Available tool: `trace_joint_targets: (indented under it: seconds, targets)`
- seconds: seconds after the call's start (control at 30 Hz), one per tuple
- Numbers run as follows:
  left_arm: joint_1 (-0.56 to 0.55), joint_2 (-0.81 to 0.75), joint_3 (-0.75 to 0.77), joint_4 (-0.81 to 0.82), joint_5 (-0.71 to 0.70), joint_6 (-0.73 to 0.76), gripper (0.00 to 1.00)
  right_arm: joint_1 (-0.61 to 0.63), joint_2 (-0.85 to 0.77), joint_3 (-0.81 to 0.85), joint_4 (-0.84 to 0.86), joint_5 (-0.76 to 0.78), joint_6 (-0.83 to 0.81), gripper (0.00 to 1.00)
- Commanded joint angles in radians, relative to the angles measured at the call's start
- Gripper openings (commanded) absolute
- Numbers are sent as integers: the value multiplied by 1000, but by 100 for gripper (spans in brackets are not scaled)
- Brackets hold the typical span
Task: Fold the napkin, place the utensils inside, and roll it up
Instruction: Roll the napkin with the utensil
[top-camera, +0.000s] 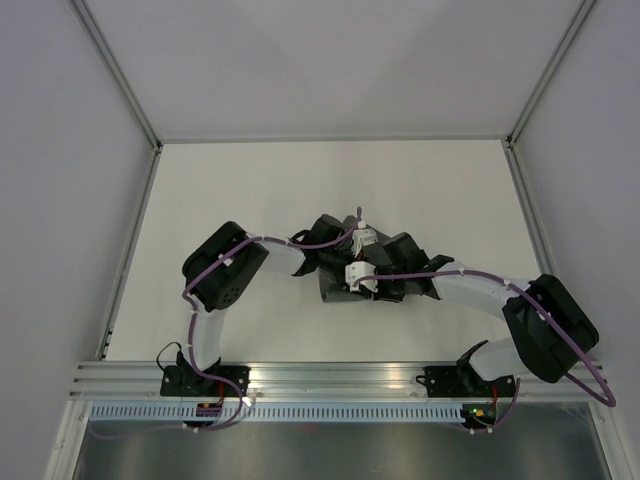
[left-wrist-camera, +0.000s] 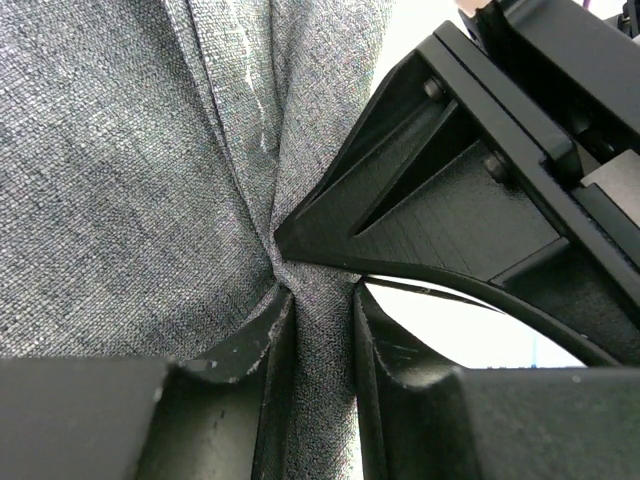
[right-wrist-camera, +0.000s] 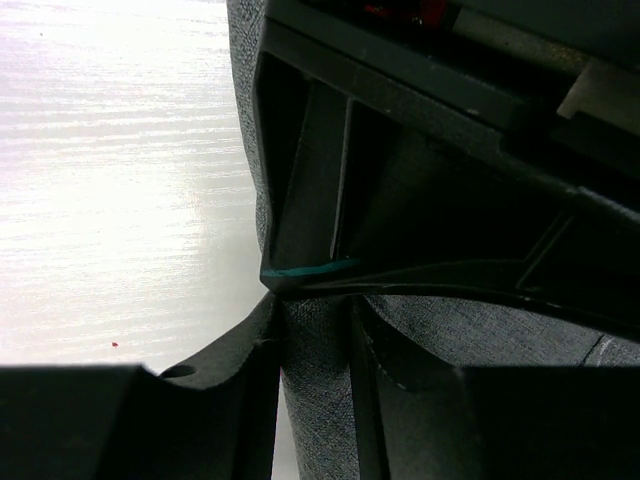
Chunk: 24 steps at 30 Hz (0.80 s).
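The napkin (top-camera: 342, 290) is lying bunched in a dark grey heap near the middle of the white worktop (top-camera: 250, 190), gathered up into ridges, with both arms meeting right over it. In the left wrist view its woven cloth is filling most of the picture, creases are running down into one pinched point, and a faint pale line is showing along one crease. The left tool (left-wrist-camera: 320, 300) is clenching a raised fold of this cloth, its two black fingers pressing it from either side with grey fabric filling the gap between them. The right tool (right-wrist-camera: 312, 305) is likewise grasping a fold of the napkin, the cloth standing upright between its fingers and bare worktop showing to the left of it. The two tools are working nose to nose: in each wrist view a black finger of the other tool is reaching in from above, its pointed tip touching the cloth just beside the pinch. Purple cables (top-camera: 320, 243) are trailing along both arms back to the bases, which are sitting on a metal rail (top-camera: 330, 375) at the near edge of the worktop.
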<state>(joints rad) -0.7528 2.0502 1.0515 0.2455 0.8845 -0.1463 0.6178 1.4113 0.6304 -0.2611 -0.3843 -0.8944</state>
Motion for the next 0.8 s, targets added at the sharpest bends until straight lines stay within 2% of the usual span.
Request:
trace_joint_targets:
  seconds: [0.0,0.17,0.43,0.77]
  targets:
    - [7,15,-68,-72,-99,-22,33,5,41,20,-93,-13,-1,23]
    - [13,-24,-88,-22,-114,-45,41,2,92,77,-188,-40,-18,18]
    - [33,-143,-146,69,-173,-88,44,-9,185,170,-326,-91,-37,15]
    - [96,-344,-261,150,-363,-127,44,-33,262,256,-417,-133,-60,14]
